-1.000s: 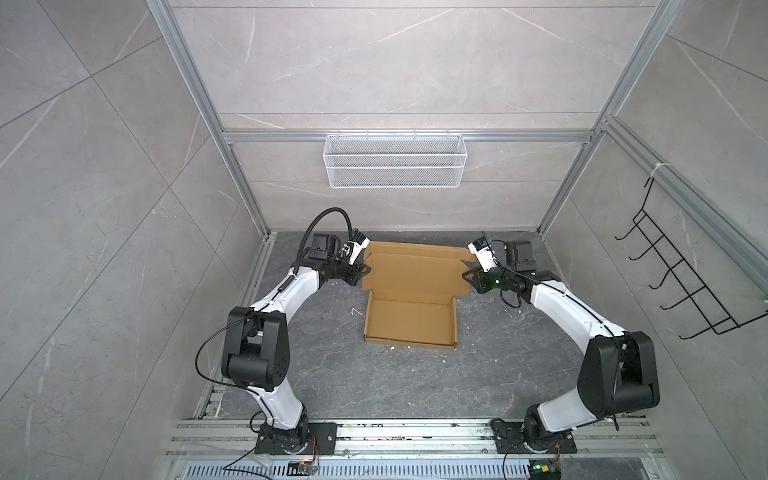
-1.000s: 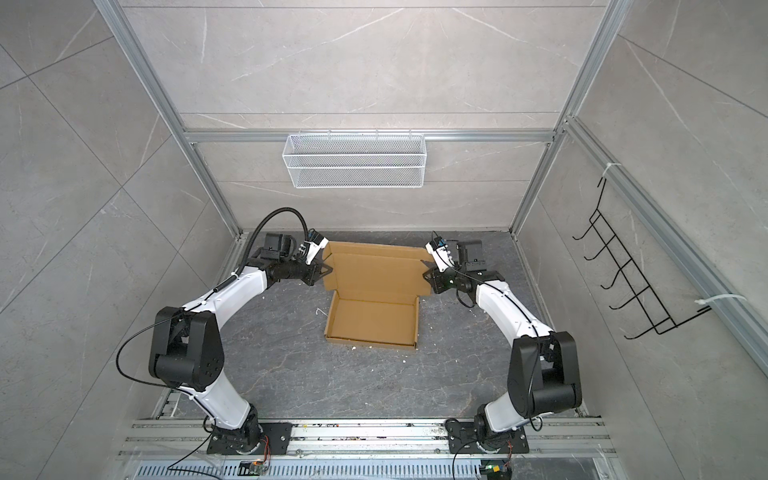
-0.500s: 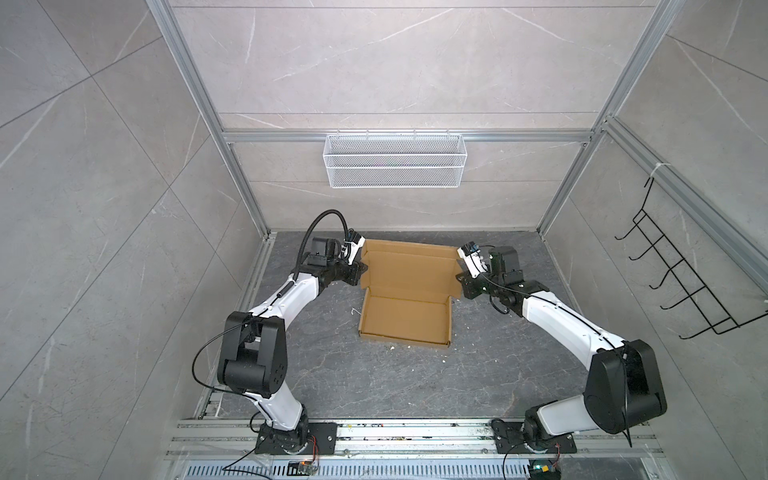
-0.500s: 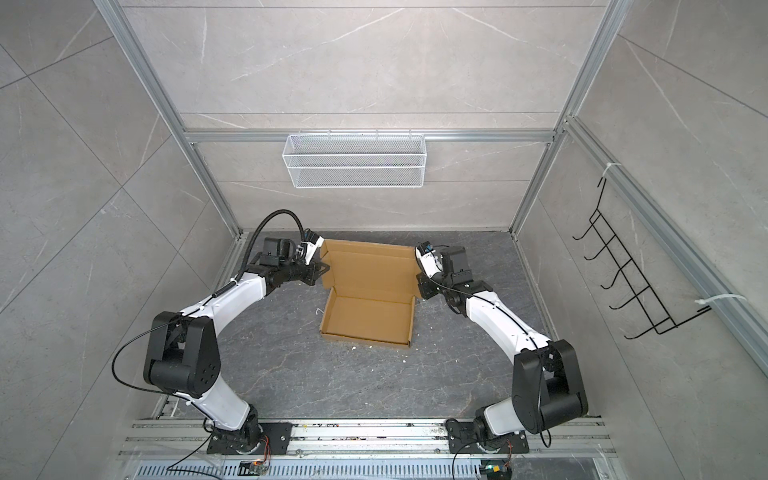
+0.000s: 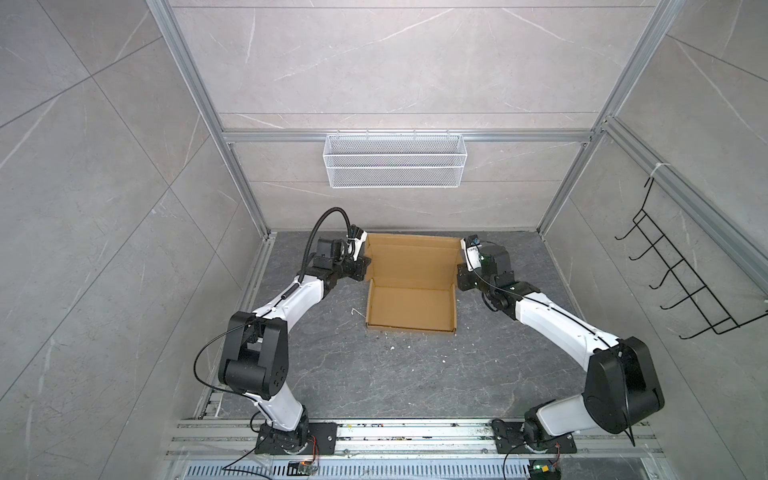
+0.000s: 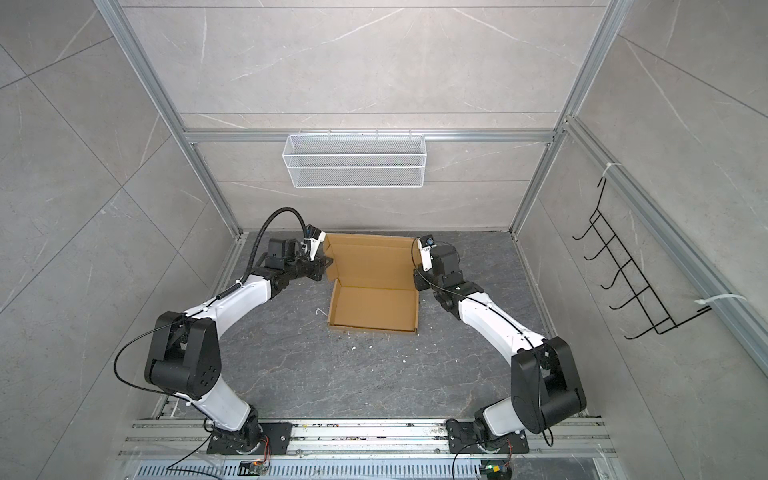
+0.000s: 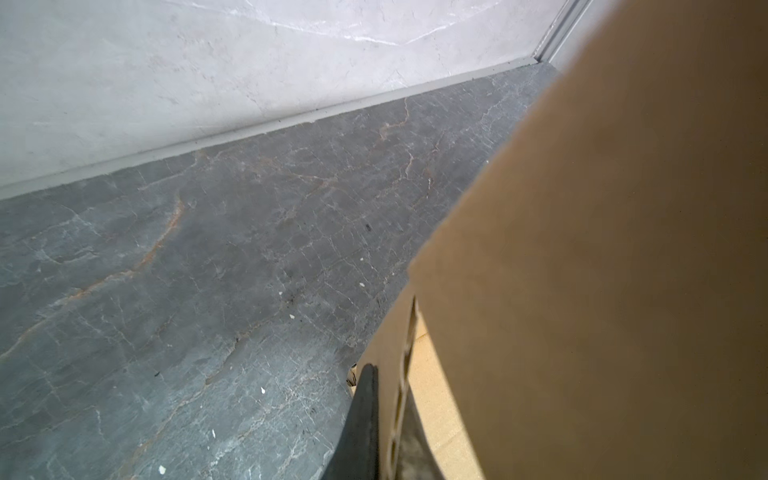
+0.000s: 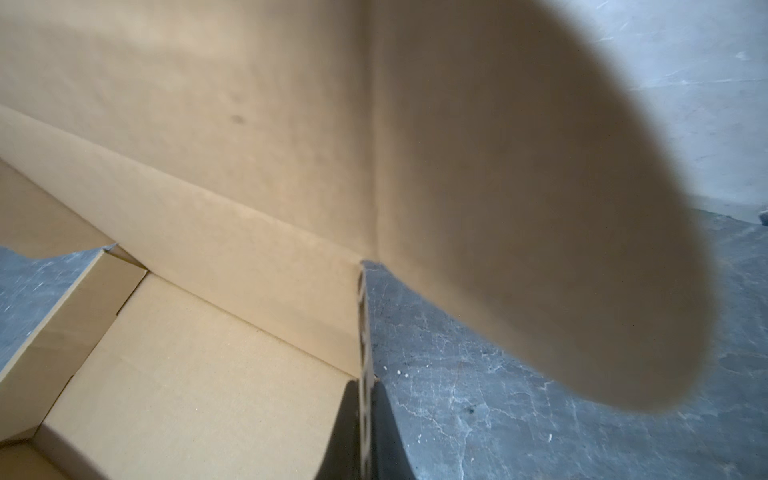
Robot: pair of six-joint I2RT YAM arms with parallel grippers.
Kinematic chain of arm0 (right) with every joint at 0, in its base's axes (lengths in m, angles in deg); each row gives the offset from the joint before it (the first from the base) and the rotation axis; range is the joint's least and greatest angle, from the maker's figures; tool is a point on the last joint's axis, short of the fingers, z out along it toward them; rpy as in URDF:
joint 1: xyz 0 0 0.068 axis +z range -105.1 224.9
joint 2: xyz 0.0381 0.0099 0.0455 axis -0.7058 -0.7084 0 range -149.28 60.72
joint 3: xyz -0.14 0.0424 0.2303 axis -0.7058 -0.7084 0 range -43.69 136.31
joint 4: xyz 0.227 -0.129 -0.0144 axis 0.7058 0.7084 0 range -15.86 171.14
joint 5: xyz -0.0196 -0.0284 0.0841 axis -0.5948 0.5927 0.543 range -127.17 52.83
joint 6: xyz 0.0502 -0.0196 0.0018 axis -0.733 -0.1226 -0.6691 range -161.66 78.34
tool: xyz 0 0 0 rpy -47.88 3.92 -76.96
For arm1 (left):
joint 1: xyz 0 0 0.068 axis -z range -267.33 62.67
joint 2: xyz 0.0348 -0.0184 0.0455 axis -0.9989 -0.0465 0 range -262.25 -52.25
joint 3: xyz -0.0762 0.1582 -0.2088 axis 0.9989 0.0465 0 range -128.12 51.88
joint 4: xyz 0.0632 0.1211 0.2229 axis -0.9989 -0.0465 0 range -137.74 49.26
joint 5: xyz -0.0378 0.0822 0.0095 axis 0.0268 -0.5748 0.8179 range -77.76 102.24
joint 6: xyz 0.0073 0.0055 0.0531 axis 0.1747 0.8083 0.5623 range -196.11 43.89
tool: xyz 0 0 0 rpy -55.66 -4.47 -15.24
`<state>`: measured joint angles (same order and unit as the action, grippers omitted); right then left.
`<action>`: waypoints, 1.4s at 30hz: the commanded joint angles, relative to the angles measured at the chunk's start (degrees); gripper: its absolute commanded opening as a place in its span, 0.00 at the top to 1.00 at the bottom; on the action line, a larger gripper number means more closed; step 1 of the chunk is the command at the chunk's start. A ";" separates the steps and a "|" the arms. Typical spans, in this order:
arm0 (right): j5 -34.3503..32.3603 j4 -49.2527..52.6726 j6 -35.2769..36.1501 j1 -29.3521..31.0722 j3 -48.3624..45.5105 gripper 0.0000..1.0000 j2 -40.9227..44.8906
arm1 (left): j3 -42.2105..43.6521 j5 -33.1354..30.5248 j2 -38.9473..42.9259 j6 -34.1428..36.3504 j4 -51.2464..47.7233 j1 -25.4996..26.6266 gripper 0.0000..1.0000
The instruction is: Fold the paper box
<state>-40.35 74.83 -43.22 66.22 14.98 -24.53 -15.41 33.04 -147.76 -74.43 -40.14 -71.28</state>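
Observation:
The paper box (image 5: 411,307) (image 6: 374,305) is brown cardboard and lies open on the dark stone floor near the back wall. Its shallow tray faces up and its lid panel (image 5: 413,257) tilts up behind it. In both top views my left gripper (image 5: 364,270) (image 6: 328,266) is at the box's left side wall and my right gripper (image 5: 459,282) (image 6: 417,280) at its right side wall. In the left wrist view the gripper (image 7: 388,399) is shut on the wall's corrugated edge. In the right wrist view the gripper (image 8: 365,399) pinches the opposite wall the same way.
A white wire basket (image 5: 395,166) hangs on the back wall, and a black hook rack (image 5: 685,282) hangs on the right wall. Small white scraps (image 5: 390,337) dot the floor in front of the box. Metal rails (image 5: 374,432) run along the front edge.
My right gripper has moved in against the box's right wall and shut on it. The left gripper keeps its grip. The box has shifted slightly toward the back wall.

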 commanded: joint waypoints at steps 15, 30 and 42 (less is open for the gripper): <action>-10.27 -15.93 -5.17 7.04 -10.51 0.99 0.48 | 7.74 -8.48 1.91 -10.03 15.04 4.91 1.00; -20.74 -18.84 -13.16 13.03 -13.03 1.00 -0.55 | 12.55 -10.19 2.68 -11.78 17.94 7.66 1.00; -25.06 -19.30 -15.32 16.05 -13.26 0.99 -2.39 | 19.44 -12.31 4.08 -13.25 23.02 8.35 1.00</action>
<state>-68.00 56.71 -56.73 80.29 2.24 -25.36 1.90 16.80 -144.19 -85.52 -16.03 -65.09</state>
